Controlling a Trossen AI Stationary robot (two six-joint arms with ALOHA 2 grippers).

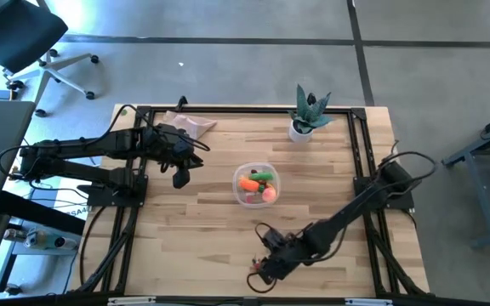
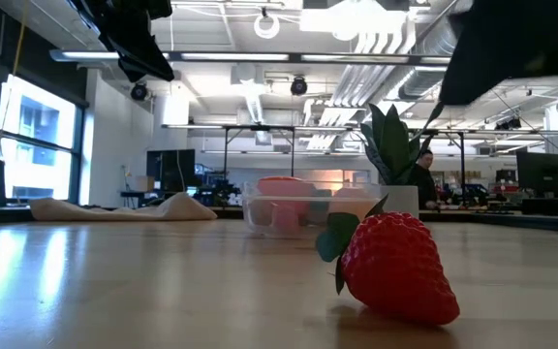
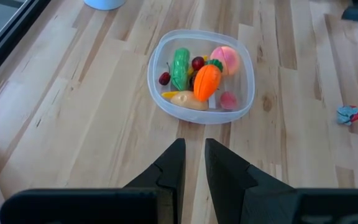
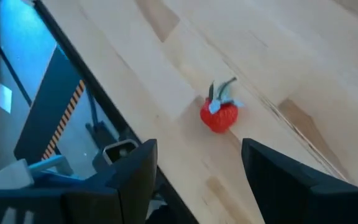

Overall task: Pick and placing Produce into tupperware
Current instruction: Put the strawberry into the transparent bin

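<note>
We reach for the last strawberry.

Our right gripper point(image 4: 194, 168) hangs over the near edge of the table point(image 1: 211, 212) with its fingers partly open and nothing in them. The strawberry point(image 4: 219, 114) lies on the wood just ahead of it, very near the edge. We think we should come straight down, put one finger on each side, and squeeze softly so it does not roll off. The tupperware point(image 1: 255, 184) sits in the middle, already full of produce point(image 3: 199, 78). Our left gripper point(image 3: 193, 163) waits on the far left, almost closed and holding nothing.
</note>
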